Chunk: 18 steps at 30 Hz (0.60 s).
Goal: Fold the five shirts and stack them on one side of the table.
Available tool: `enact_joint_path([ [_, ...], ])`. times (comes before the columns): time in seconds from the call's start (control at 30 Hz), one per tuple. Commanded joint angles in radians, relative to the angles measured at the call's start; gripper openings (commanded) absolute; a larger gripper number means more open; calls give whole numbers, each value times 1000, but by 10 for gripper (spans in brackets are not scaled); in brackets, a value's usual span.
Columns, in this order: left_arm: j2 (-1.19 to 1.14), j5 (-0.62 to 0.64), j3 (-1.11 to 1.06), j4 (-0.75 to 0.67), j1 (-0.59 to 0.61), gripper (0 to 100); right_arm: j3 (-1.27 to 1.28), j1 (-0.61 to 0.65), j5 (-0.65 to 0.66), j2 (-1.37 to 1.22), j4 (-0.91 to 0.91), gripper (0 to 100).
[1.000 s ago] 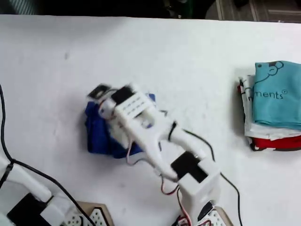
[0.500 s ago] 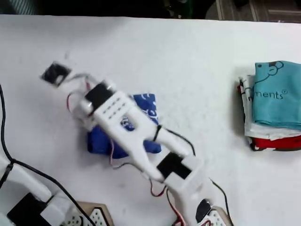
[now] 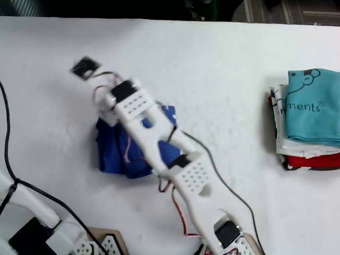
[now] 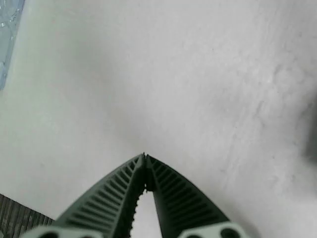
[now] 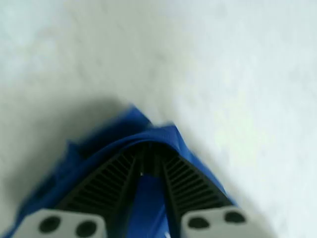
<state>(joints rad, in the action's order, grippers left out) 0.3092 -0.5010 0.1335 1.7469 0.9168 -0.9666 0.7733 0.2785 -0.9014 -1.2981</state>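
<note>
A crumpled blue shirt lies left of the table's middle. The right arm stretches from the front edge across it. In the right wrist view my right gripper is shut, with a fold of the blue shirt pinched at its tips. A stack of folded shirts sits at the table's right edge, teal on top, white and red beneath. The left arm rests at the front left corner. My left gripper is shut on nothing, just above bare white table.
The table is covered in white cloth. Black cables run along the front left. Both arm bases stand at the front edge. The far edge borders a dark floor.
The right arm's wrist swung from over the blue shirt out to the left, then slightly back and farther away. The shirt keeps about the same outline. The left arm kept still.
</note>
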Motion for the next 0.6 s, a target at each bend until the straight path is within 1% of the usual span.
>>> enact_joint_path([
  [0.0, 28, -2, 6, -11, -10, 24, -242, 76, 11, -53, 45, 18],
  [0.07, 27, -2, 6, -12, -10, 24, -351, 97, 11, -85, 16, 18],
  [0.17, 27, -2, 6, -11, -8, 24, -471, 94, 11, -96, -93, 18],
  [0.33, 27, -2, 6, -11, -8, 24, -603, 15, 11, -94, -295, 18],
  [0.43, 27, -2, 6, -11, -8, 24, -628, -68, 11, -105, -378, 18],
  [0.57, 27, -2, 6, -11, -13, 24, -511, -157, 11, -105, -406, 18],
])
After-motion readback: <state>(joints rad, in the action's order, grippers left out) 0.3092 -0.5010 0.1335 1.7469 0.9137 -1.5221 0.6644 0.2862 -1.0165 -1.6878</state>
